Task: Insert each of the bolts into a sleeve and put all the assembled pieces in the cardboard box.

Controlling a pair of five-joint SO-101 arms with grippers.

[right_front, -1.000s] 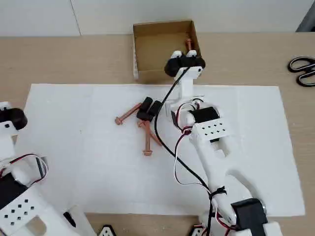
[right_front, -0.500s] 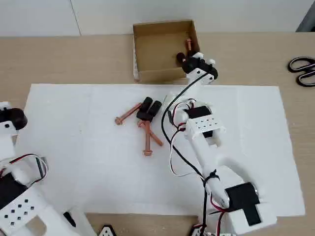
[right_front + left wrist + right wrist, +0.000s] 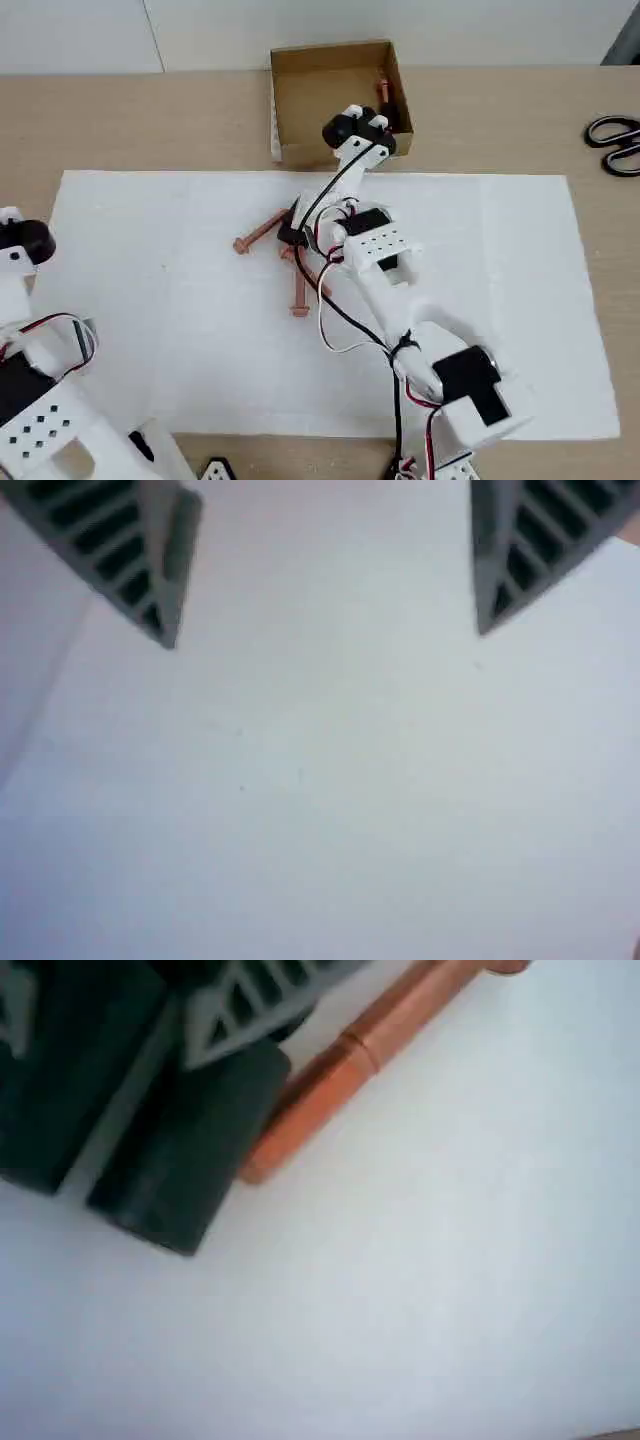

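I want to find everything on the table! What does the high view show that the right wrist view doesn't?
From above: the cardboard box with a copper piece inside, scissors on the bare table, the left arm, and another loose bolt farther down the white sheet. Right wrist, up close: the ridge on a copper bolt and its end lying right beside a black sleeve. Both: the black sleeves, that copper bolt next to them, and the white sheet.
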